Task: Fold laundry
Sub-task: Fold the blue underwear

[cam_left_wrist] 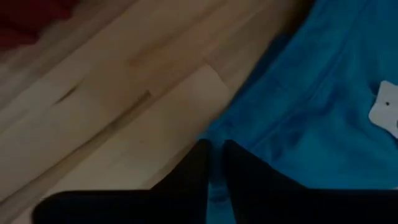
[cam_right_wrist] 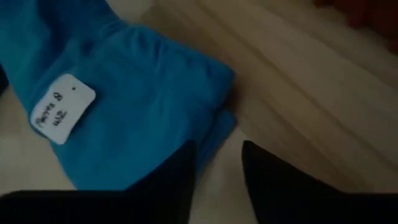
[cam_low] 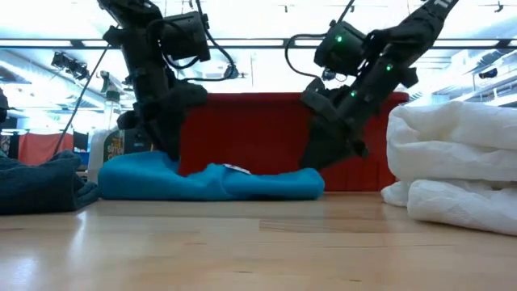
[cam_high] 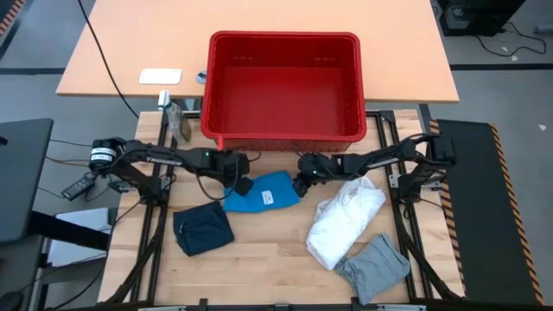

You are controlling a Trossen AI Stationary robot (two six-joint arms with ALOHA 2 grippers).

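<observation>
A blue cloth (cam_high: 259, 192) with a white tag (cam_right_wrist: 62, 109) lies folded and flat on the wooden table, just in front of the red basket (cam_high: 283, 130). My left gripper (cam_high: 239, 185) is down at its left end, its fingers a narrow slit apart (cam_left_wrist: 214, 165). My right gripper (cam_high: 300, 185) is at its right end, open (cam_right_wrist: 217, 168), with the cloth's corner (cam_right_wrist: 217, 124) before its fingers. A navy piece (cam_high: 203, 227), a white crinkly piece (cam_high: 346, 220) and a grey piece (cam_high: 373, 266) lie untouched nearer the front. My left gripper slants down from above onto the blue cloth's left edge (cam_left_wrist: 217, 134), and blue shows in the slit between its fingers; whether it touches the cloth I cannot tell. My right gripper slants down at the cloth's right corner (cam_right_wrist: 214, 140), one finger (cam_right_wrist: 180, 171) beside the folded edge; whether it touches I cannot tell.
The red basket's wall stands right behind both grippers. A small bottle (cam_high: 179, 121) stands by its left corner, and a white flat item (cam_high: 160, 76) lies on the far table. Bare wood shows at the front middle (cam_high: 276, 259).
</observation>
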